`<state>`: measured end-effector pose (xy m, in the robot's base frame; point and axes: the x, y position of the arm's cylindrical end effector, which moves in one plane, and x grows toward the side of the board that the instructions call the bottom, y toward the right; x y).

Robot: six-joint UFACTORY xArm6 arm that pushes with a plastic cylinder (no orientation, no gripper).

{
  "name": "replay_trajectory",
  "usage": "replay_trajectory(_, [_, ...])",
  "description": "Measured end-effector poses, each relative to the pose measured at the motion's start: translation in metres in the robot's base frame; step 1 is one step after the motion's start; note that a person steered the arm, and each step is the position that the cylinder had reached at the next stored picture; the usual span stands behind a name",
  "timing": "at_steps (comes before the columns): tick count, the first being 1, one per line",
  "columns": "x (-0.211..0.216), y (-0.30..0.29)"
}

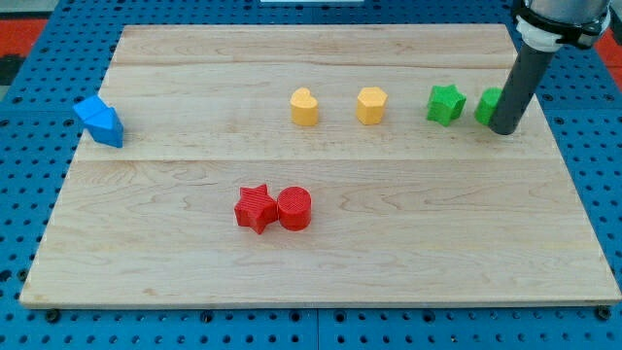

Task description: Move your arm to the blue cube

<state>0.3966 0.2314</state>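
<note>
The blue cube (100, 121) sits at the view's left edge of the wooden board (321, 243), slightly overhanging it. My tip (504, 130) is far away at the view's right, touching or just beside a green block (487, 106) that the rod partly hides. The whole width of the board lies between my tip and the blue cube.
A green star (445, 104) sits left of the hidden green block. A yellow hexagon-like block (371, 105) and a yellow heart (304, 107) stand in the same row. A red star (256, 208) and a red cylinder (294, 208) touch each other lower down.
</note>
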Motion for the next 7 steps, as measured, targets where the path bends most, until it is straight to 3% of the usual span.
replay_trajectory(1, [0.008,-0.001])
replay_trajectory(2, [0.042,-0.01])
replay_trajectory(6, [0.059,-0.012])
replay_trajectory(7, [0.06,-0.052])
